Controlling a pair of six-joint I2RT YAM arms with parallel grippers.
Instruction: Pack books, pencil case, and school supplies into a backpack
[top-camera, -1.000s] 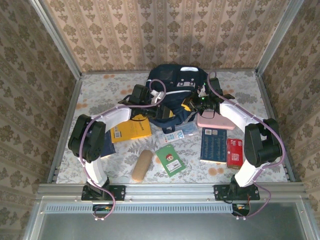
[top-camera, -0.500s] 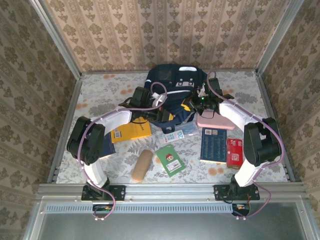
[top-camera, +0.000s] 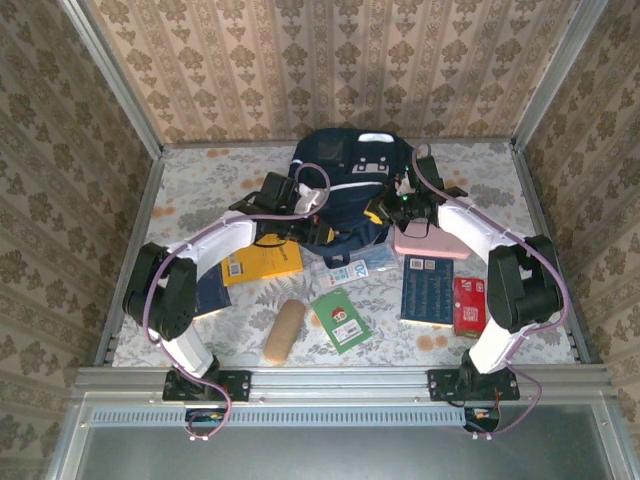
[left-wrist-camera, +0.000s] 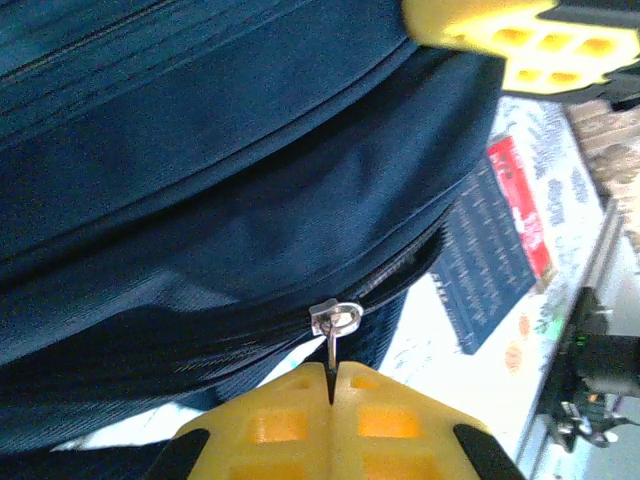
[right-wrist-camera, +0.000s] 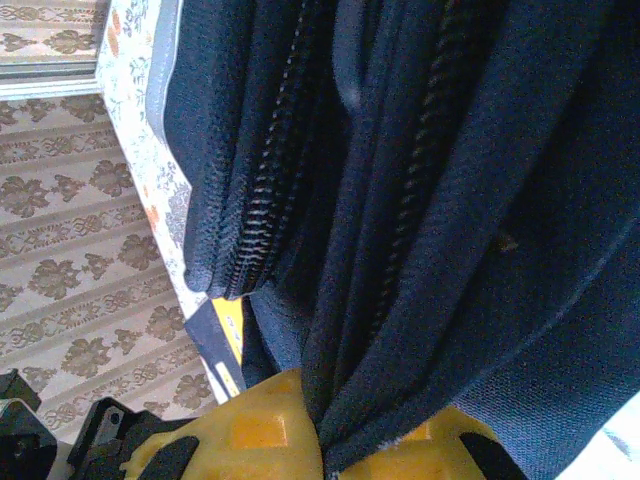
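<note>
The backpack (top-camera: 345, 165) is dark navy with white stripes, its zipper pull (left-wrist-camera: 338, 318) silver; the yellow book (top-camera: 262, 263) is bright, the navy book (top-camera: 427, 290) dark, the green book (top-camera: 340, 320) marked red-and-white; the oblong box (top-camera: 425, 247) is pink, the roll (top-camera: 284, 331) tan, the small pack (top-camera: 469, 305) red.

Even light is falling from overhead in the top view, leaving the table (top-camera: 200, 180) bright and the walls (top-camera: 330, 60) warm. Only soft shadows are lying under the arms (top-camera: 470, 228). The backpack (top-camera: 345, 165) is reading as a dark mass with little detail. In the left wrist view the zip pull (left-wrist-camera: 335, 320) is catching a small glint. The left gripper (left-wrist-camera: 330, 385) is sitting soft-edged close to the lens, and the table at right is washing out toward white. In the right wrist view the zip teeth (right-wrist-camera: 265, 190) are showing fairly sharp, while the lower right corner is blowing out to white.
</note>
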